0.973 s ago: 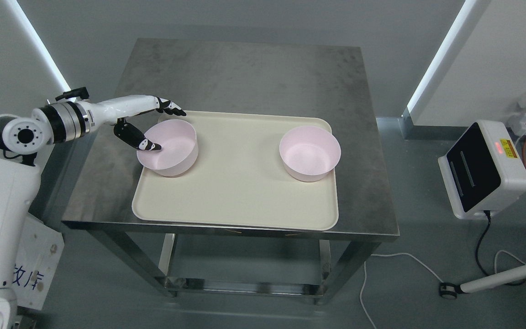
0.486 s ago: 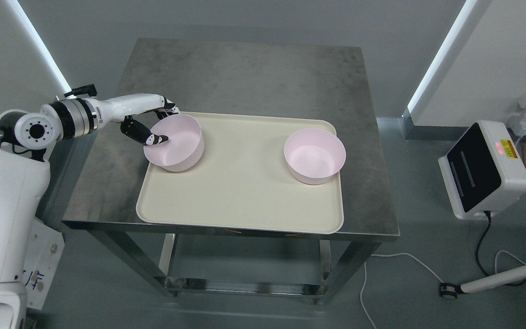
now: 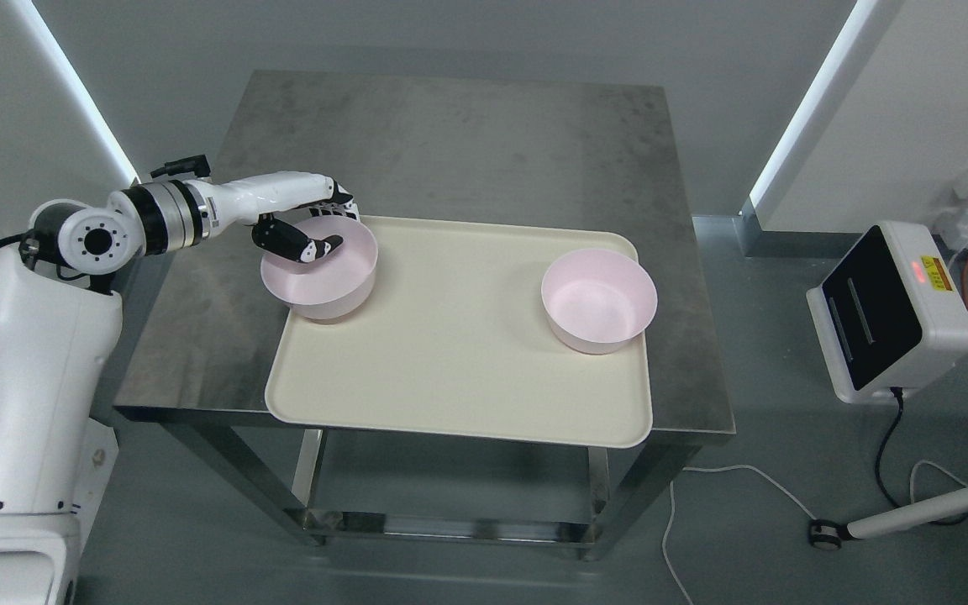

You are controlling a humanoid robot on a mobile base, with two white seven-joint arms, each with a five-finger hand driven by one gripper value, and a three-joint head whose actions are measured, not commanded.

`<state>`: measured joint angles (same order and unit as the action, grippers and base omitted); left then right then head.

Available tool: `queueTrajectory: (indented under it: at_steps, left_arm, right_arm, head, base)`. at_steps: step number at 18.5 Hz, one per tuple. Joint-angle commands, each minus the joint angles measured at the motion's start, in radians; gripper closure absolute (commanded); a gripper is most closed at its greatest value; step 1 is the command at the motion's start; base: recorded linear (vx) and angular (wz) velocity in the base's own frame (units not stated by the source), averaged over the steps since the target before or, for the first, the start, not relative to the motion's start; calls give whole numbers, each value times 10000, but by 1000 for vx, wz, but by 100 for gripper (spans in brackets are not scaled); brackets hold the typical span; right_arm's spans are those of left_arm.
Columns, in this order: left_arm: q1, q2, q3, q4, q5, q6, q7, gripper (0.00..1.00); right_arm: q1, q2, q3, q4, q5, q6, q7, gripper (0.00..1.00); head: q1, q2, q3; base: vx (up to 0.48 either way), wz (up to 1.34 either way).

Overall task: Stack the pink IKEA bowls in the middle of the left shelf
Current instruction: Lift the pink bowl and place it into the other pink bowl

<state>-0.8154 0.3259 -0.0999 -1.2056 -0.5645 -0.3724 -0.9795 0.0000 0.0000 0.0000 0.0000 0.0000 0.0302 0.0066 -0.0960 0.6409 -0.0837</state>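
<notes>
So there's a steel table [image 3: 450,143] with a cream tray [image 3: 459,353] sitting on its near half, and the tray's near edge pokes out a bit past the table's front edge. Two pink bowls on the tray, both upright and both with nothing inside.

The left bowl [image 3: 320,281] is at the tray's far left corner, slightly overhanging the tray's left rim. The left hand [image 3: 307,231] has it pinched by the far-left rim: the thumb [image 3: 309,249] is hooked inside the bowl, pressed against the inner wall, and the other fingers [image 3: 339,202] curl around the outside on the far side. Can't really tell whether the bowl is resting flat on the tray or is slightly lifted, it looks a touch tilted toward the hand. The white arm reaches in from the left side, over the bare table top.

The right bowl [image 3: 599,300] sits well apart from the first one, up against the tray's right rim.

Off to the right on the floor there's a white box with a black panel [image 3: 887,311], with a cable running from it.
</notes>
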Motion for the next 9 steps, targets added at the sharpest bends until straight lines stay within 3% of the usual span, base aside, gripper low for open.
queueTrajectory:
  at_steps: [1,5,8,9]
  left_arm:
    - [-573,-1001,139,-16,427,88,-52,100]
    - [-1340,-1631,124,-352,506,455,-222,100]
    - [-1556,-3084,-227,-950,506,1206,-604,100]
    - [-1556,-3084,-745,-1013,491,1467,-605,100]
  right_arm:
    - [292,-175,-107,-337,0,51,-5,0]
    - [292,-175,-107,-337,0,36,-5,0]
    - [292,-175,-108,-337,0,36,-5,0]
    - [292,-175,-107,-337,0,51,-5,0]
  head:
    - [0,0,0]
    - [0,0,0]
    - [0,0,0]
    - [0,0,0]
  base:
    - [0,0]
    - [0,0]
    - [0,0]
    - [0,0]
